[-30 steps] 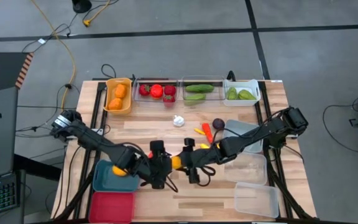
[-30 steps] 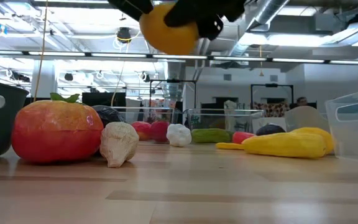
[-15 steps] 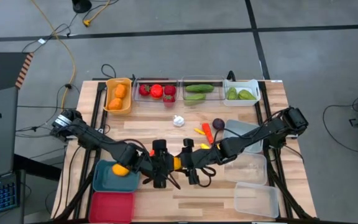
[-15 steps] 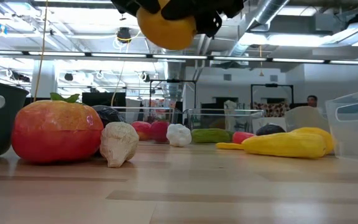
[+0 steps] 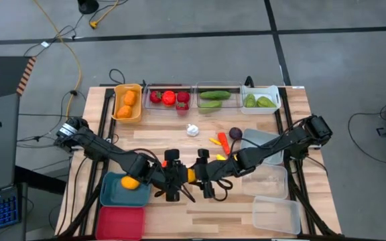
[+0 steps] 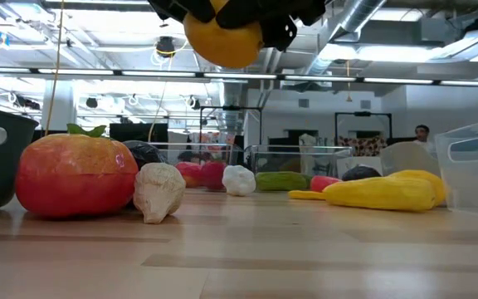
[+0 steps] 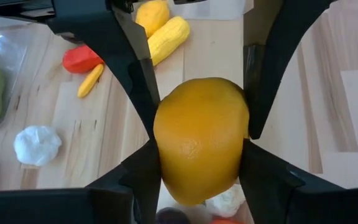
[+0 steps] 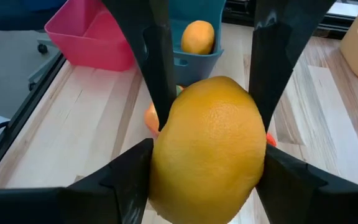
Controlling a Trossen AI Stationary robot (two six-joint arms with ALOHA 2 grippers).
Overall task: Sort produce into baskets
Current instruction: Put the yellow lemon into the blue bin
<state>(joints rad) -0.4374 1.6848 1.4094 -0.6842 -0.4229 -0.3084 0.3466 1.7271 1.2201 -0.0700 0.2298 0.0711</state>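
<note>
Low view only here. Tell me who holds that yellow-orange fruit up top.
Observer: Both. The left gripper and the right gripper meet at the yellow-orange fruit over mid-table, each pair of fingers pressed on it.
Operator: Name the nearest bin on the left arm's side.
Observer: The teal bin, beside the left arm, with one small orange fruit in it.
Operator: Say what's next to it.
Observer: The red bin, at the table's corner; nothing shows in it.

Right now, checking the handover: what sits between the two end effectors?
One yellow-orange fruit, held by left end effector and right end effector; both wrist views show it.
</note>
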